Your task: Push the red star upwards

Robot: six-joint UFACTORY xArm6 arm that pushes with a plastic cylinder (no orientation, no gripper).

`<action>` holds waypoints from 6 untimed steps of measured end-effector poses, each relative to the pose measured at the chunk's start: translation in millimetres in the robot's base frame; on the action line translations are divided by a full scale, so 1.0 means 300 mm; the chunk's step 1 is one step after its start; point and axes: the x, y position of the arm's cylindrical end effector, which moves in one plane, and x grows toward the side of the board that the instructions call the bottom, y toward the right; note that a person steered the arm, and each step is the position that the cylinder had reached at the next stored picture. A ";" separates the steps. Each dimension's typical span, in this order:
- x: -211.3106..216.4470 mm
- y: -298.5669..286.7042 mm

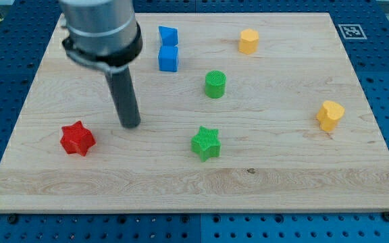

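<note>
My tip (132,124), holding nothing, stood apart from the red plastic star (78,138), to the star's upper right on the wooden board (282,169).

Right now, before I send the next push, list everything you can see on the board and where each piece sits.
red star: 1, red, lower part of the view's left
green star: 1, green, lower centre
green cylinder: 1, green, centre, above the green star
blue cube: 1, blue, upper centre-left
blue wedge-like block: 1, blue, just above the blue cube, apparently touching it
yellow hexagonal block: 1, yellow, upper centre-right
yellow heart-like block: 1, yellow, the view's right, mid height
wooden board: 1, light wood, on a blue perforated table
marker tag: 1, black and white, on the blue table, just right of the board's top right corner
my tip: 1, dark rod, to the right of and slightly above the red star, apart from it
</note>
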 end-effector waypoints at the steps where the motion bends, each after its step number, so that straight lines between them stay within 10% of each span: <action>1: 0.202 0.002; 6: 0.150 -0.190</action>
